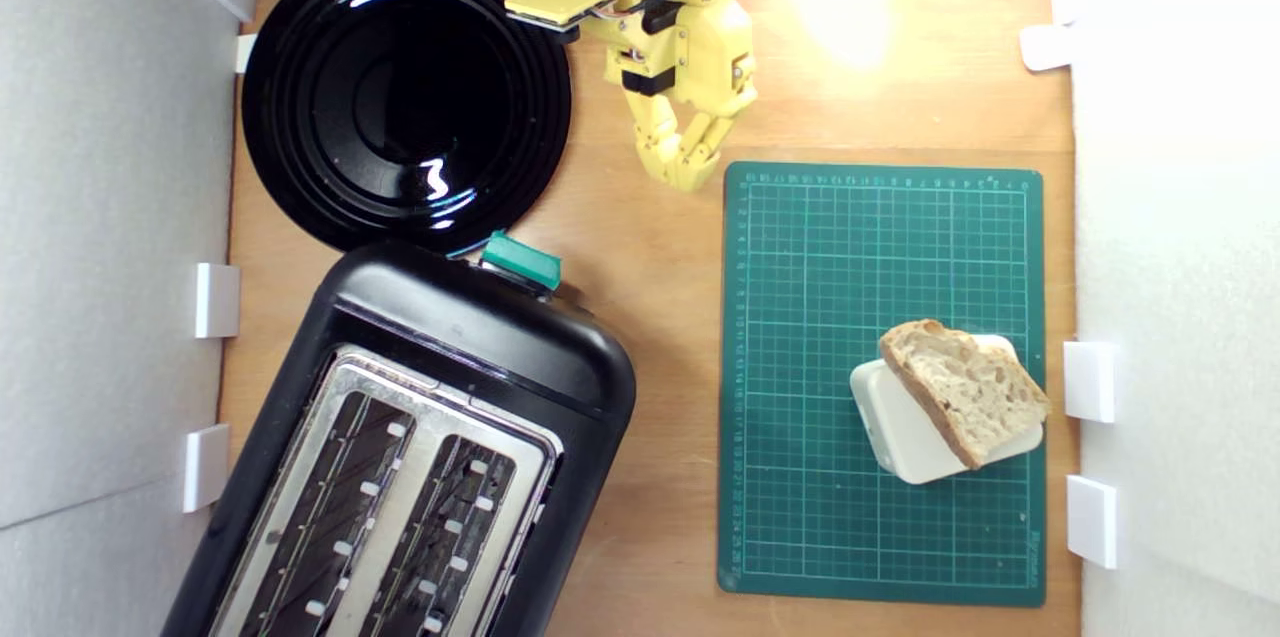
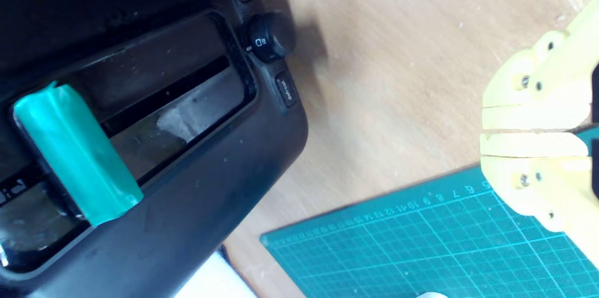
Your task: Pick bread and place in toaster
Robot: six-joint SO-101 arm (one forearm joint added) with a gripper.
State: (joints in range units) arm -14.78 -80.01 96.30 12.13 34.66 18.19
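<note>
The bread [image 1: 963, 387] is a beige slice with a brown crust. It leans on a cream-white box [image 1: 905, 432] at the exterior view's right. The black toaster [image 1: 420, 447] with its silver slotted top fills that view's lower left; its green lever knob [image 1: 521, 260] faces the arm. In the wrist view the toaster's end panel [image 2: 187, 148] and the green knob [image 2: 77, 153] are close up. My yellow gripper [image 1: 687, 177] hangs shut and holding nothing over bare wood near the mat's far corner, well away from the bread. The wrist view shows its fingers [image 2: 533, 136] pressed together.
A green cutting mat [image 1: 850, 267] lies under the box and bread. A glossy black plate [image 1: 405, 92] sits beyond the toaster. White walls with white brackets [image 1: 1088, 380] bound both sides. Bare wooden table [image 1: 670, 337] runs between toaster and mat.
</note>
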